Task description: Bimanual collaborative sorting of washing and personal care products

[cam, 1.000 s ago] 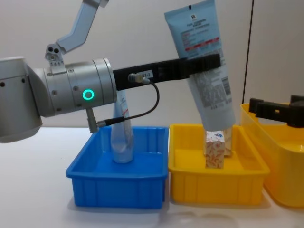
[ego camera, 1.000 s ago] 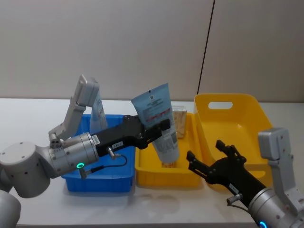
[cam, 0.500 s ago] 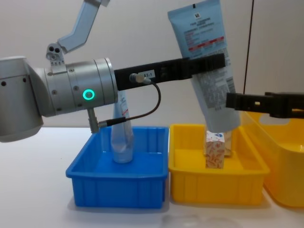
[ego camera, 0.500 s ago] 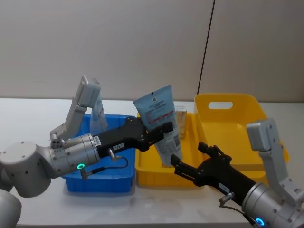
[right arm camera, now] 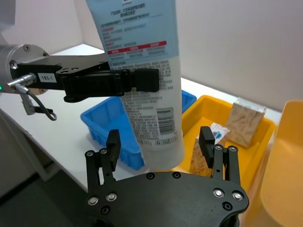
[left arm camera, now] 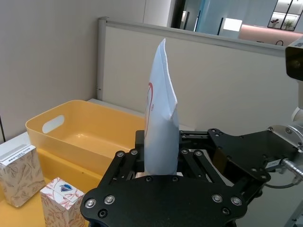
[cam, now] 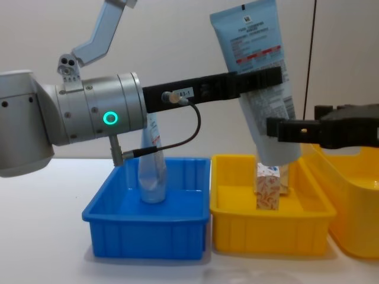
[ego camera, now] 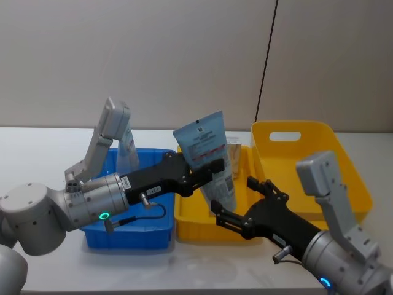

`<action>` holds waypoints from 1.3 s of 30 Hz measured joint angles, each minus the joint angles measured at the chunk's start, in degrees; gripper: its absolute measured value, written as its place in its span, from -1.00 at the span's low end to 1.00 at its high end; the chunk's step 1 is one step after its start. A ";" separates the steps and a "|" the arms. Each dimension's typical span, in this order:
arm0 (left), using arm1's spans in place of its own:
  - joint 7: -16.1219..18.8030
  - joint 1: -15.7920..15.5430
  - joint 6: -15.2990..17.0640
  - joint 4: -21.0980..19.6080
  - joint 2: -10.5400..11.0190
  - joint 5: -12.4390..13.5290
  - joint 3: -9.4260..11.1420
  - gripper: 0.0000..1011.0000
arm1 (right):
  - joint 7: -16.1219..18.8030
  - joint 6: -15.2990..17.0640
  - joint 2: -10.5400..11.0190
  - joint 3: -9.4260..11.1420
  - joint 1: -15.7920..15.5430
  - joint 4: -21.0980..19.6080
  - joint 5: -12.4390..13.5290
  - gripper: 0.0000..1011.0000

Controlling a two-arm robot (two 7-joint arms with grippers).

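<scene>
Closest in, the right claw (right arm camera: 160, 142) is spread wide. One finger is set on each side of the capped bottom end of the tube (right arm camera: 142, 52), with no contact yet as far as can be told, so a handover seems to be lined up. The tube is held up in the air, crimped end up and a bit tilted. It's pinched around its middle by the left claw (cam: 260, 80), right above the small yellow tray (cam: 266, 236).

To get this right, the right claw should be closed squarely on the firmer lower part. The left grip shouldn't be let go until that pinch is solid, or the tube gets dropped onto the cartons (cam: 267, 188) below.

Farther back, a second tube (cam: 151, 174) is stood in the blue tray (cam: 148, 228). The big yellow bin (ego camera: 307, 157) is parked off to the right on the tabletop (ego camera: 37, 153).
</scene>
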 joint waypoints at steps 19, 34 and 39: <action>-0.18 -0.04 0.02 0.00 0.00 -0.08 0.06 -0.43 | -0.72 -4.05 -1.36 -5.70 6.42 6.18 -10.02 0.98; -0.21 -0.04 0.02 0.00 0.01 -0.07 0.05 -0.43 | -0.96 -4.27 -3.55 -7.50 8.90 9.88 -12.60 0.66; -0.21 -0.03 0.02 0.00 0.01 -0.06 0.05 -0.43 | -1.06 -4.30 -3.86 -7.76 9.27 10.45 -12.98 0.38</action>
